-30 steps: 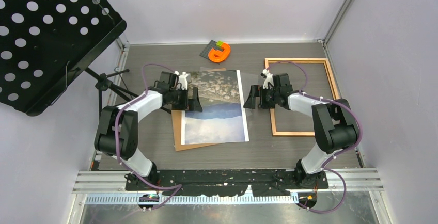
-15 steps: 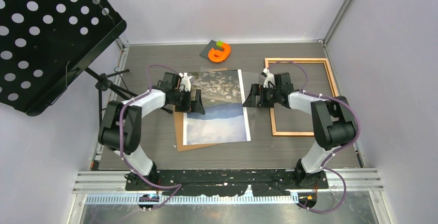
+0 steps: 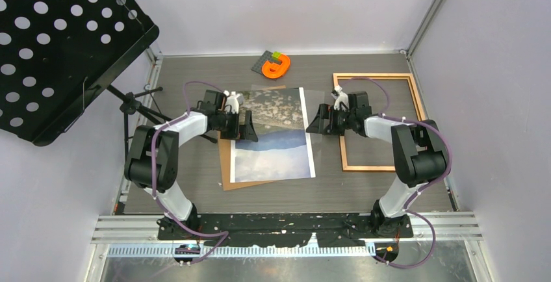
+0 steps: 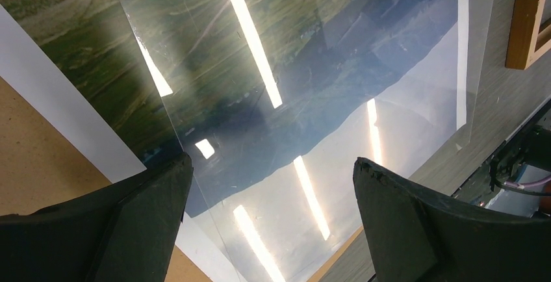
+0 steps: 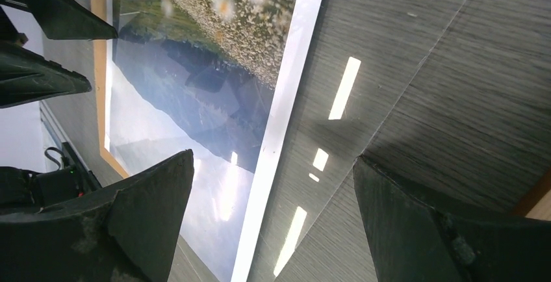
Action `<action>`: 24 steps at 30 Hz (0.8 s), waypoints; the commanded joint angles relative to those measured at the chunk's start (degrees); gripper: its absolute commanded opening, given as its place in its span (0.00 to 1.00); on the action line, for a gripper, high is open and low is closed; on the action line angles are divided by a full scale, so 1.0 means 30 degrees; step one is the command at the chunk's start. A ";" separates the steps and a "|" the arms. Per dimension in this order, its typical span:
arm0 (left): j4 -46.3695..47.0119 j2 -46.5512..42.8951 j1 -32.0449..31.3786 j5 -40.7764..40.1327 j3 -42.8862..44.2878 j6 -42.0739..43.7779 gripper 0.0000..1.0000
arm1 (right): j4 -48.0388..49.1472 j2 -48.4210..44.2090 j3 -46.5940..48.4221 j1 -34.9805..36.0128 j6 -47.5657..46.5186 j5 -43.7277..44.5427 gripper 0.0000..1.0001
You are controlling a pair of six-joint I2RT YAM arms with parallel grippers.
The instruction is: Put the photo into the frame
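Note:
The photo (image 3: pixel 273 136) lies face up at the table's middle, on the brown backing board (image 3: pixel 224 165), with a clear sheet (image 3: pixel 316 103) over it that overhangs to the right. The light wooden frame (image 3: pixel 380 76) lies empty at the right. My left gripper (image 3: pixel 247 126) is open and low over the photo's left edge. In the left wrist view its jaws (image 4: pixel 271 162) span the photo (image 4: pixel 260 67) under the sheet. My right gripper (image 3: pixel 314 121) is open at the photo's right edge. Its jaws (image 5: pixel 273 158) straddle the photo's white border (image 5: pixel 286 100) and the sheet (image 5: pixel 390 87).
An orange object (image 3: pixel 276 66) on a dark pad lies at the back. A black perforated music stand (image 3: pixel 65 41) with its tripod (image 3: pixel 133 103) stands at the left. The walls close in the table on three sides. The frame's corner (image 4: pixel 523 22) shows in the left wrist view.
My left gripper has slid a little to the right onto the photo's left edge. My right gripper has crept slightly towards the back. Both stay open.

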 commanded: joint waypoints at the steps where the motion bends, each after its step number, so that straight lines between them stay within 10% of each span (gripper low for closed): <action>1: 0.0184 0.0971 -0.0466 0.1158 -0.0398 -0.0343 0.98 | -0.0451 0.0463 -0.1514 -0.0217 0.0909 -0.1109 0.99; 24: 0.0887 0.1336 -0.1069 0.1588 -0.0622 -0.0442 0.98 | 0.6779 -0.2482 -0.3559 -0.2047 0.6445 -0.6185 0.77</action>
